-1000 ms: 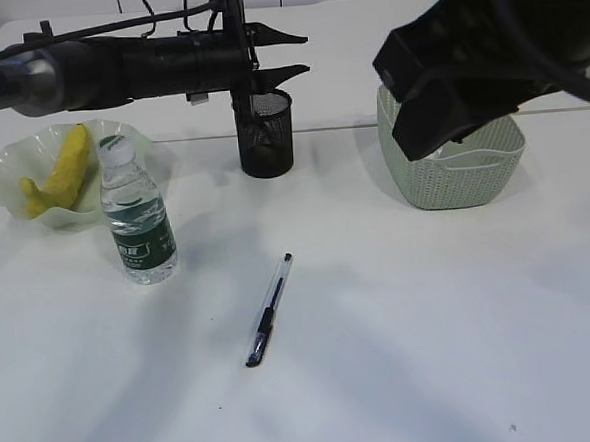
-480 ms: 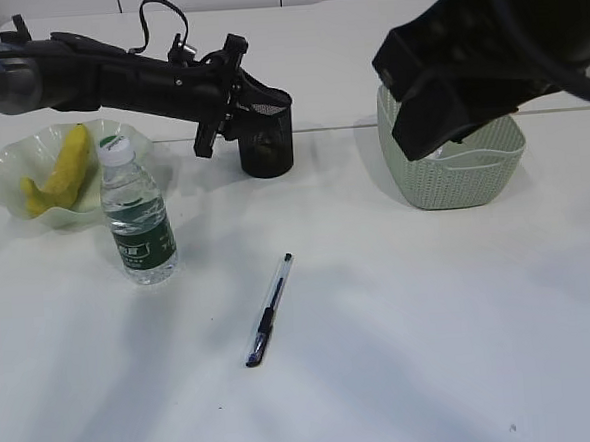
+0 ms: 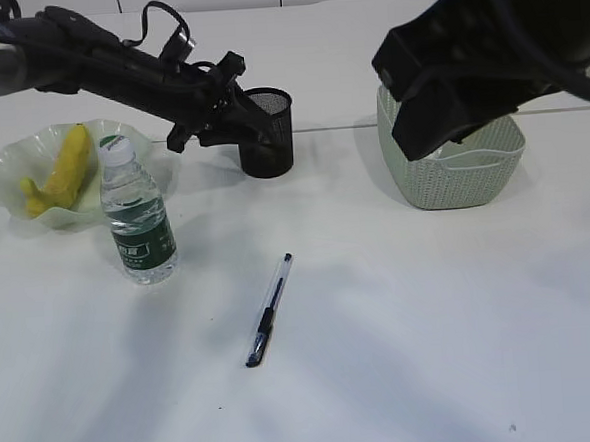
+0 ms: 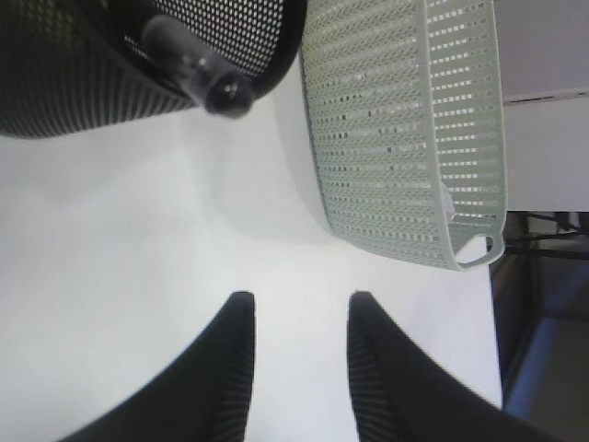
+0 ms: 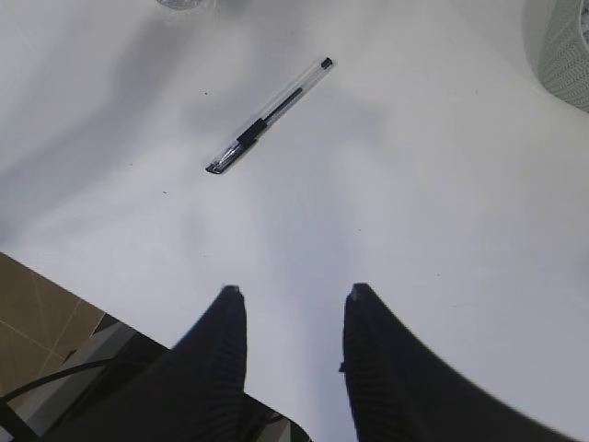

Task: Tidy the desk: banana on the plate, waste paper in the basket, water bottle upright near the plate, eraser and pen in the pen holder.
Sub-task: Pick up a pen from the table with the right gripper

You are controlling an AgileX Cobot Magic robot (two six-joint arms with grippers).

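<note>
The yellow banana lies on the pale green wavy plate. Just to the plate's right the water bottle stands upright. The pen lies on the bare table, apart from both grippers. My left gripper hangs tilted against the left side of the black mesh pen holder, open and empty. My right gripper is open and empty, high above the table on the near side of the pen. A dark stick, likely the eraser, stands in the pen holder, and a bit of the white waste paper shows in the basket.
The green woven basket stands right of the pen holder. The right arm's black bulk hangs over it. The table's near edge and the floor show in the right wrist view.
The left arm was level above the pen holder; it has tipped down and its gripper has dropped to the holder's left side. The pen, the bottle and the right arm have not moved.
</note>
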